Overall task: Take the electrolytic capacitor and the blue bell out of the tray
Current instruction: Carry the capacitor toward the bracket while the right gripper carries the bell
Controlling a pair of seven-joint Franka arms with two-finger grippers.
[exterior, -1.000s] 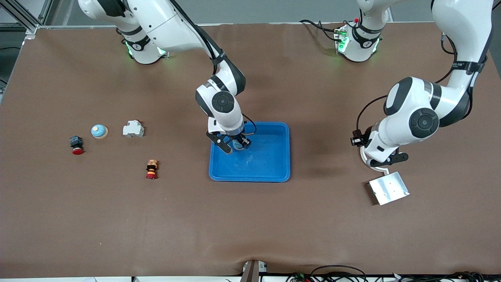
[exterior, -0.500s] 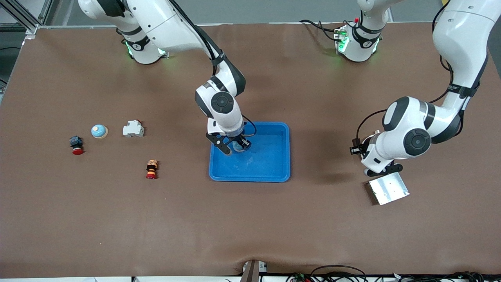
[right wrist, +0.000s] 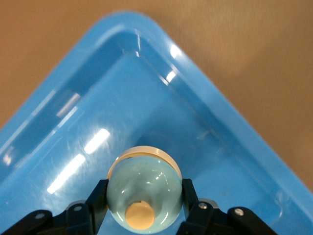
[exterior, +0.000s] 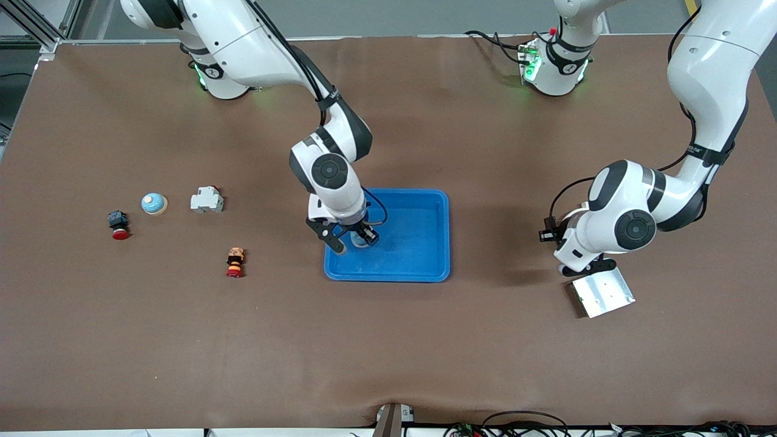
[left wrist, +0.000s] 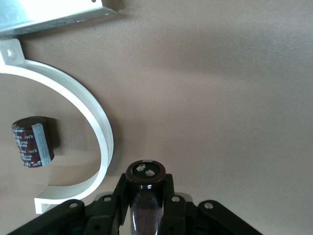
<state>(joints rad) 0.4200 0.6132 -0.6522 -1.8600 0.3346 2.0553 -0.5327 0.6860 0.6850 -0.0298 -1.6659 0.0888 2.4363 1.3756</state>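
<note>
Half hidden under the right gripper (exterior: 351, 238): pale blue domed bell (right wrist: 144, 196), clamped over the blue plastic tray (exterior: 425, 267). Left gripper (left wrist: 145, 203) clenched on a dark brown cylindrical capacitor (left wrist: 145, 188), over the table (exterior: 388, 352).

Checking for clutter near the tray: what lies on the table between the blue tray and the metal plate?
Nothing: in the front view the brown table between the blue tray and the metal plate is bare, with only shadow on it.
</note>
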